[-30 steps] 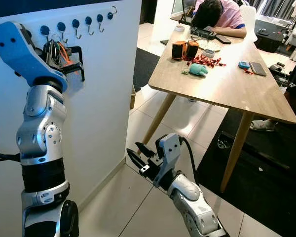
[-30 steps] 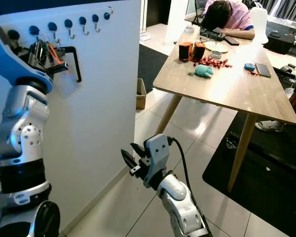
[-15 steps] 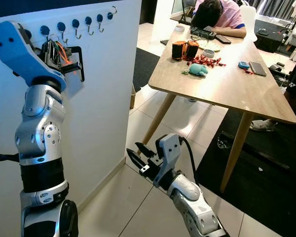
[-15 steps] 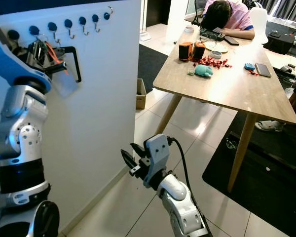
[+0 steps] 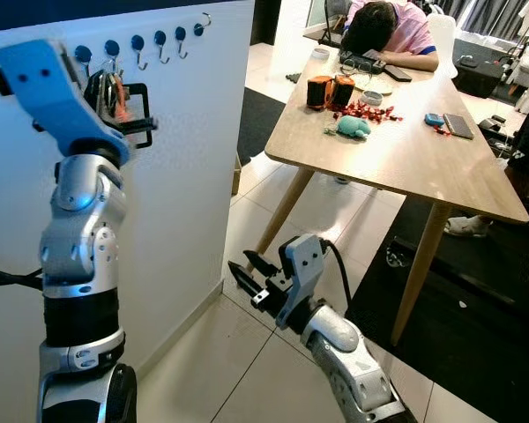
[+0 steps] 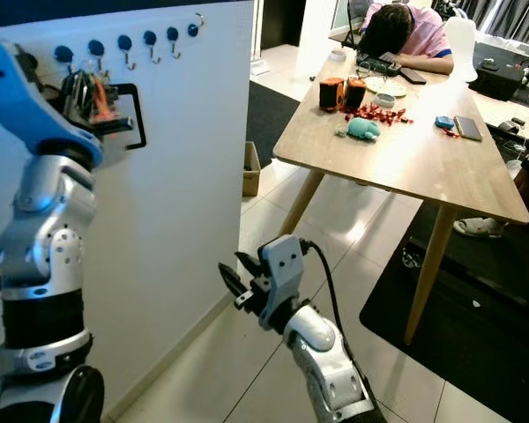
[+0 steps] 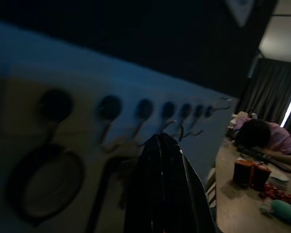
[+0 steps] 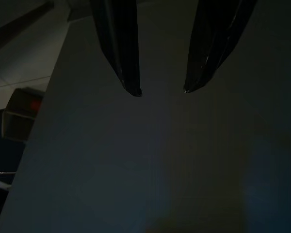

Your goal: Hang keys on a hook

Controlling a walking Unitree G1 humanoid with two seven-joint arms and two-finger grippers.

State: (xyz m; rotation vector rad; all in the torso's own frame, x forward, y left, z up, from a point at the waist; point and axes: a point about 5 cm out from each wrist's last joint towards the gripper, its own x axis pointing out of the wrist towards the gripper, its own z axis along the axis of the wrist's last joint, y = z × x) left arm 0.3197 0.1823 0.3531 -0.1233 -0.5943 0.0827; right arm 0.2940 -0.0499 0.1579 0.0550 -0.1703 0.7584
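White wall (image 5: 185, 150): smooth and flat, with a row of round blue knobs, each with a small bent metal hook (image 5: 142, 60) under it.
Keys (image 5: 106, 88): a dark bunch with an orange bit, held in the left gripper in front of the hooks at the left end of the row. From the left wrist a thin metal ring (image 7: 172, 127) peeks over the fingertips, near a hook. I cannot tell if it is on a hook.
Left gripper (image 5: 145, 119): up high at the wall. Its black fingers (image 7: 162, 184) are pressed together on the keys.
Right gripper (image 5: 245, 271): down low over the shiny floor tiles (image 5: 247, 370), fingers apart, holding nothing.
Table (image 5: 406, 154): pale wood with slanted legs. A green soft toy (image 5: 353, 126), red bits and two dark tubs sit on it.
Person (image 5: 388, 31): pink top, head down on the far end.
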